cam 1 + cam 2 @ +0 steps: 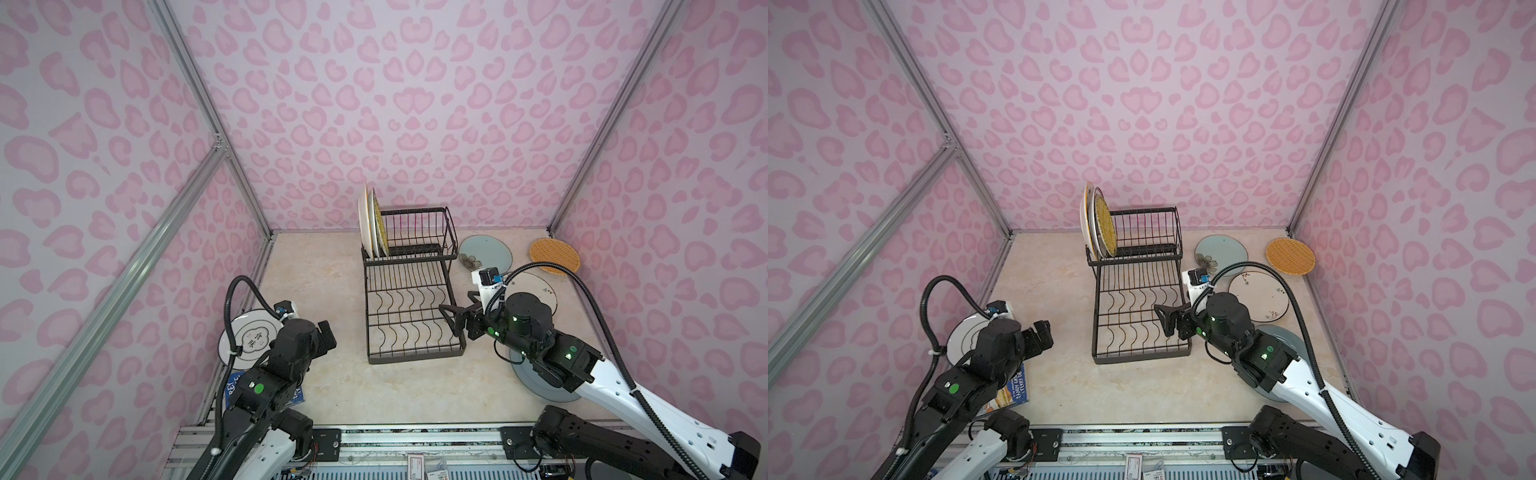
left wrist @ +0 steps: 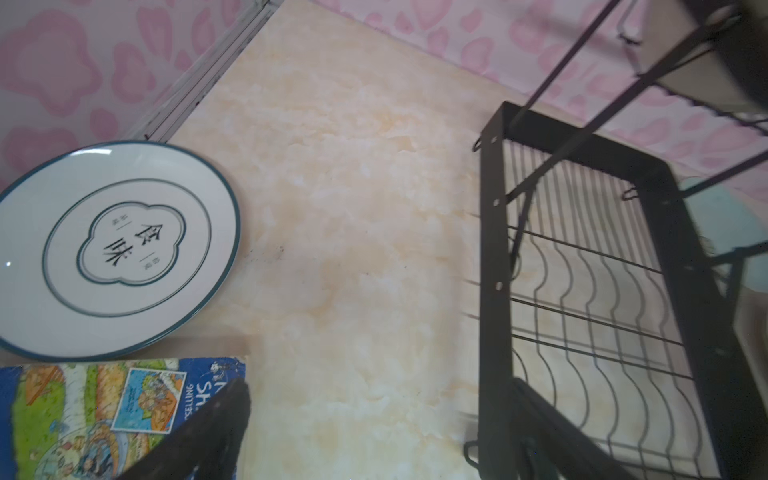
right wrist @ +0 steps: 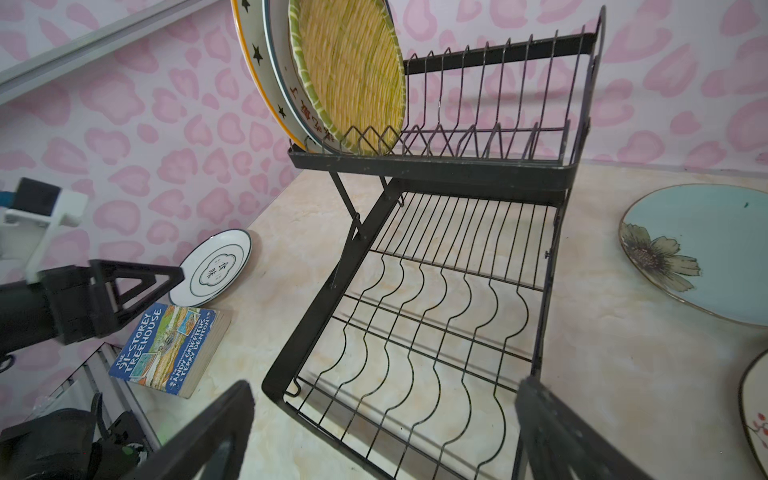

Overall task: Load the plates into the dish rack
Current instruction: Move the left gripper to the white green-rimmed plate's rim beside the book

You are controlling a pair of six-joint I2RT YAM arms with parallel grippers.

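Lowest in both top views, a large grey-blue plate [image 1: 523,374] lies flat on the surface [image 1: 332,395] at lower right, mostly hidden under the right arm. At lower left a blue book [image 1: 1017,386] lies just beside a teal-rimmed white plate [image 1: 253,338], both partly under the left arm. The left claw [image 2: 380,384] hangs right of that plate, its jaws spread wide with nothing between them. In the middle, the right claw [image 1: 452,319] hovers over the right edge of the dish rack [image 1: 411,316], above its lower tray [image 3: 415,332]; its jaws too stand wide apart and empty.

Farther up, right of the rack, a white sprigged plate [image 1: 1262,303] lies flat. Beyond it lie a pale blue flowered plate [image 1: 486,251] and, nearer the right wall, an orange woven plate [image 1: 555,254]. At the back, three plates stand on edge at the left end of the rack's raised tier [image 3: 478,137], close together: a star-rimmed plate [image 3: 257,79], a second white plate [image 3: 286,95] and a yellow woven plate [image 3: 353,70].
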